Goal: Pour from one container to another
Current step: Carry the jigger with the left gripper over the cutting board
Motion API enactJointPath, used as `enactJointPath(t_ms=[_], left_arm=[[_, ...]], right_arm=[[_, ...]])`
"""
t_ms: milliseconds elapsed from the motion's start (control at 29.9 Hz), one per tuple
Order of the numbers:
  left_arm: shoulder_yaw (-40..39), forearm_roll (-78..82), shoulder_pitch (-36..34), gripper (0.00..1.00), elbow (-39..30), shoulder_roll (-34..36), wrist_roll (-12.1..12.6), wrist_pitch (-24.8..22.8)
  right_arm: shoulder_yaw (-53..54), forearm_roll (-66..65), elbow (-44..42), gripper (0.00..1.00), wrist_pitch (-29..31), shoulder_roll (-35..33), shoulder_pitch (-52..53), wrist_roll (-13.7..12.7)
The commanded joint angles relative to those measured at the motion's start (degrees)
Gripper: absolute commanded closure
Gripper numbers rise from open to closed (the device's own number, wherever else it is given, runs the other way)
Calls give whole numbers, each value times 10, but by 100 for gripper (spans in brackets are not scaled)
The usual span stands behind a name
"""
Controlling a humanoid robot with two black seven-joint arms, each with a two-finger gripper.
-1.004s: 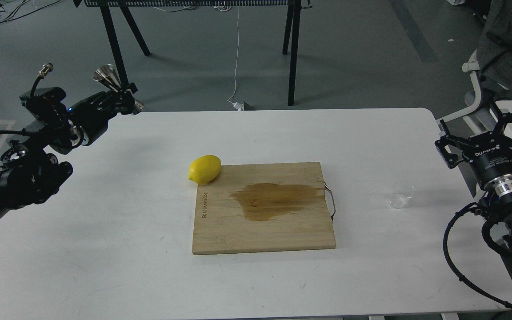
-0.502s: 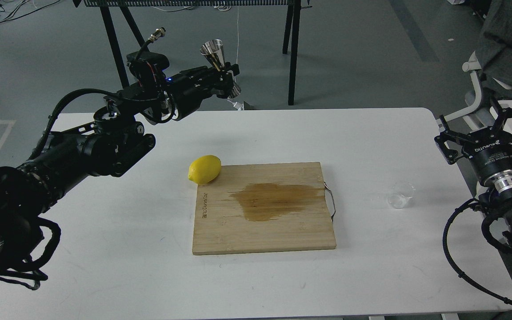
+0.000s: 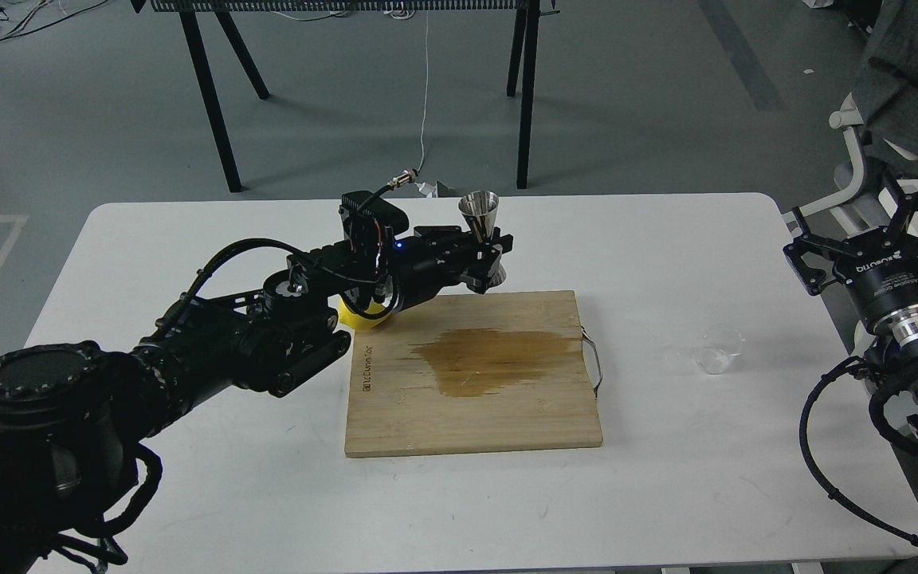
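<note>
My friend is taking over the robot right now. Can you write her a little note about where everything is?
Left gripper: shut on the jigger, held upright at the cutting board's far edge.
Right gripper: open, holding nothing, behind the clear cup.
The cup stands on the table, right of the board. The lemon is mostly hidden behind the left arm.
Done: jigger picked up.
Left: grasp cup, pour into jigger.

Layout on table [image 3: 188, 494], head view.
Cutting board [image 3: 471, 406] lies mid-table. Lemon [image 3: 363, 320] touches its far-left corner, partly hidden behind the left arm. Jigger [image 3: 480, 231], upright in the left gripper [image 3: 489, 257], sits above the board's far edge. Cup [image 3: 718, 349] stands right of the board, near the right gripper [image 3: 873, 239].
</note>
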Motion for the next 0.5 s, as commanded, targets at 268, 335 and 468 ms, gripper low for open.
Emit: enactJointPath(t_ms=[268,335,468], left_arm=[[0,15,49,79,0,0,0,26],[0,15,54,79,0,0,0,26],[0,15,56,79,1,0,0,26]], right_arm=[[-2,0,0,1,0,1,-2,0],[-2,0,0,1,0,1,-3,0],[-2,0,0,1,0,1,-4,0]])
